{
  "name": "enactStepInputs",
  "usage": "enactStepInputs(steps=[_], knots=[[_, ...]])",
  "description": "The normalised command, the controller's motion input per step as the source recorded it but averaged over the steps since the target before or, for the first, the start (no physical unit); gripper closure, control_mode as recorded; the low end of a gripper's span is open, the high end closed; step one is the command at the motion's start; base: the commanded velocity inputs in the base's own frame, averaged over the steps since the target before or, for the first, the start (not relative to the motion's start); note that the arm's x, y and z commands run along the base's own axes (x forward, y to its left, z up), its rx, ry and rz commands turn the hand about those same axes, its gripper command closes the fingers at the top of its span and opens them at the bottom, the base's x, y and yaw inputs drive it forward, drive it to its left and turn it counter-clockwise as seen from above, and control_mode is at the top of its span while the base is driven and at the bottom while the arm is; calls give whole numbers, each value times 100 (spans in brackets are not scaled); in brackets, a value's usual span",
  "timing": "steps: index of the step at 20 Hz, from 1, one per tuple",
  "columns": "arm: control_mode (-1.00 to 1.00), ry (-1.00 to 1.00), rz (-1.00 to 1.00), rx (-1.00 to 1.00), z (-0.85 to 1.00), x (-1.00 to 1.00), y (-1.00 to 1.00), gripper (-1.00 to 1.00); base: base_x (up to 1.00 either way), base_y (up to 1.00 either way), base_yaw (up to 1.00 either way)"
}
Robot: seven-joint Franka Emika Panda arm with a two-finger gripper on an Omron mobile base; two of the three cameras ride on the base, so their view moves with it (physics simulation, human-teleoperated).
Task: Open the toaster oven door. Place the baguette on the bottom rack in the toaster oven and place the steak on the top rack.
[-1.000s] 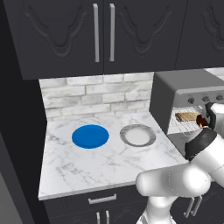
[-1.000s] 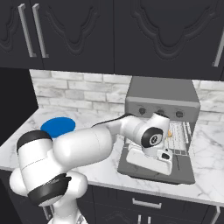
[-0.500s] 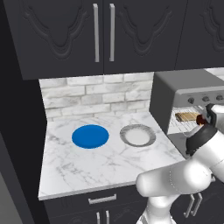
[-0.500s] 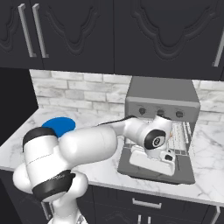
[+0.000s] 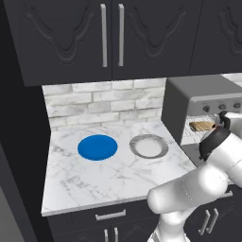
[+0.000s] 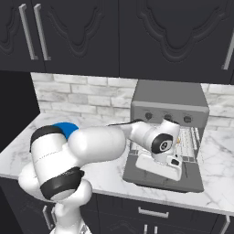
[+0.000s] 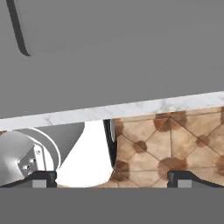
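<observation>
The toaster oven door (image 6: 162, 176) lay folded down flat at the right end of the surface (image 5: 94, 177), the toaster oven (image 6: 168, 98) open behind it. The end effector (image 7: 111, 177) hung over the door with fingers spread wide and nothing between them. Judged risk: the wrist sat close above the door, so a careless swing could knock it or the racks. The left base view showed a tan item, probably the baguette (image 5: 202, 125), on a rack (the steak could not be made out), plus a blue plate (image 5: 97, 147) and a grey bowl (image 5: 148, 145); the hand view showed the door panel (image 7: 122, 52) and tiled floor (image 7: 175, 140).

Matte grey toaster oven (image 6: 169, 93), glossy marble counter (image 5: 94, 175)
</observation>
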Motion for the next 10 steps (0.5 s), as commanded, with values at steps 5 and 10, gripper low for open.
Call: enactStepInputs(steps=[5, 10], knots=[[-100, 3, -17, 0, -15, 28, -4, -100, 0, 0, 0], [-100, 3, -19, 0, -25, 29, 0, -100, 0, 0, 0]])
